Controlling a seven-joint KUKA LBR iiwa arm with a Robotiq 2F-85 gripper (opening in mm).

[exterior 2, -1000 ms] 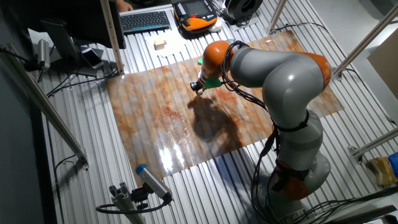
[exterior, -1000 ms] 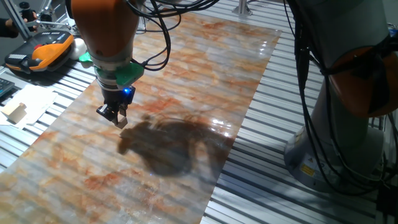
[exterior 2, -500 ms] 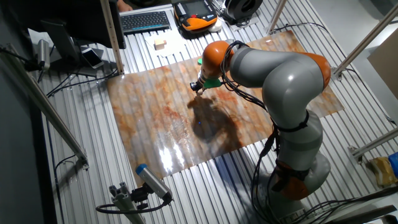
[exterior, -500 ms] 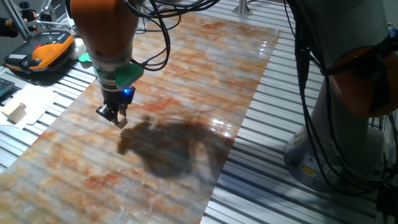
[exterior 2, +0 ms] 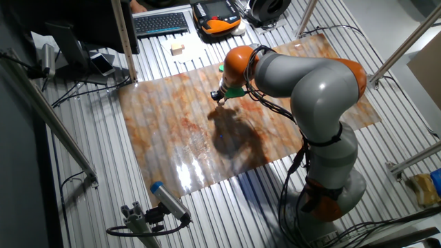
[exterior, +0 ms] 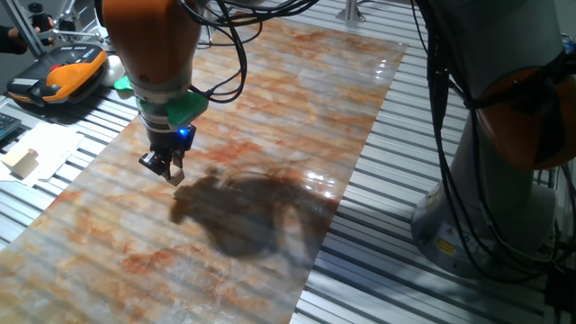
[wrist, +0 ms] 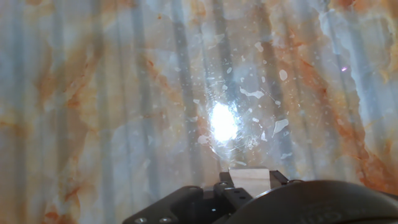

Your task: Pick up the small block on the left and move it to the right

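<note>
My gripper (exterior: 169, 171) hangs a little above the left part of the marbled orange-and-grey sheet (exterior: 297, 99), fingers pointing down. It also shows in the other fixed view (exterior 2: 216, 98). In the hand view the small block (wrist: 249, 178), a tiny light-tan cube, sits between the dark fingers at the bottom edge, so the gripper (wrist: 249, 184) is shut on it. In the fixed view a tan spot (exterior: 176, 177) shows at the fingertips. Below the hand lies bare sheet with a bright glare spot.
A larger pale wooden block (exterior: 22, 162) lies on white paper off the sheet's left edge, also seen in the other fixed view (exterior 2: 178, 49). An orange teach pendant (exterior: 63, 76) and a keyboard (exterior 2: 160, 23) lie beyond. The arm's grey base (exterior 2: 331, 186) stands by the sheet.
</note>
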